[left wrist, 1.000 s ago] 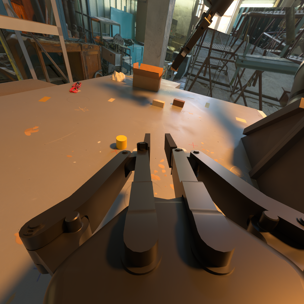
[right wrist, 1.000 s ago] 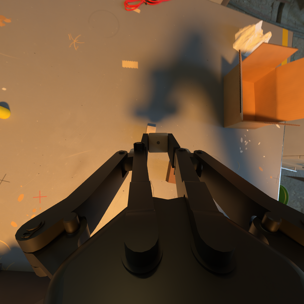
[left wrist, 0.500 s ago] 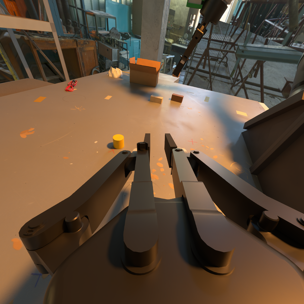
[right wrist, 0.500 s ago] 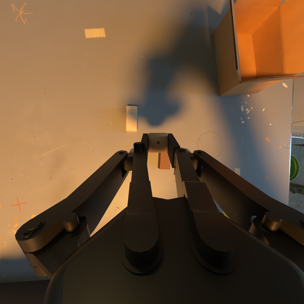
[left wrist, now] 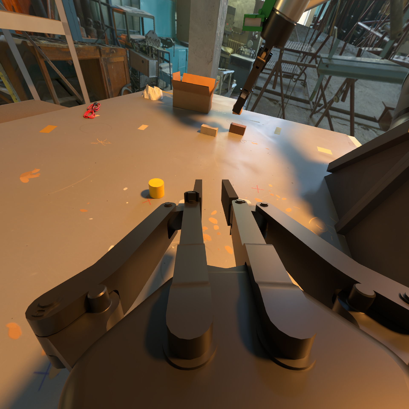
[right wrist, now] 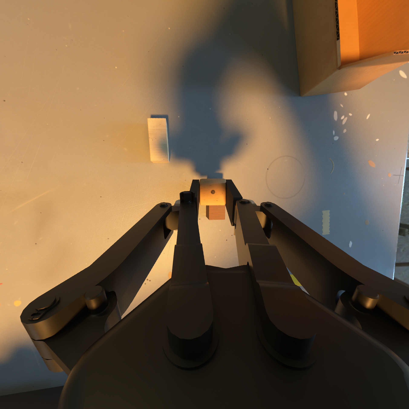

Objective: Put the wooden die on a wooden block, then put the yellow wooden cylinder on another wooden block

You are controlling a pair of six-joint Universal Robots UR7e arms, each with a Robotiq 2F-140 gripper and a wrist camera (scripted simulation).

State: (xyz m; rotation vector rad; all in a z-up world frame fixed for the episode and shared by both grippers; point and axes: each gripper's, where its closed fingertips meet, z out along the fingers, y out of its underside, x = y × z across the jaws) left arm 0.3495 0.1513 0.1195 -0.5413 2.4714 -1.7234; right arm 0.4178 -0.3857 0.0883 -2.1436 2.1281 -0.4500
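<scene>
My right gripper (right wrist: 212, 191) is shut on the wooden die (right wrist: 212, 192) and holds it above the reddish-brown wooden block (right wrist: 215, 212), which shows just under the die. The pale wooden block (right wrist: 158, 139) lies on the table to its left. In the left wrist view the right gripper (left wrist: 238, 109) hangs over the brown block (left wrist: 237, 128), with the pale block (left wrist: 209, 130) beside it. The yellow wooden cylinder (left wrist: 156, 188) stands upright on the table just left of my left gripper (left wrist: 211, 188). The left gripper is open a narrow gap and empty.
An open cardboard box (left wrist: 193, 94) stands at the far side of the table (left wrist: 88, 168), also at the top right of the right wrist view (right wrist: 354, 44). Crumpled white paper (left wrist: 152, 93) and a red cord (left wrist: 91, 110) lie at the far left. A dark structure (left wrist: 371, 188) rises at the right.
My right gripper has moved down and across with the die, so it now hangs over the brown block. The left gripper has moved slightly nearer the cylinder; the cylinder has not moved.
</scene>
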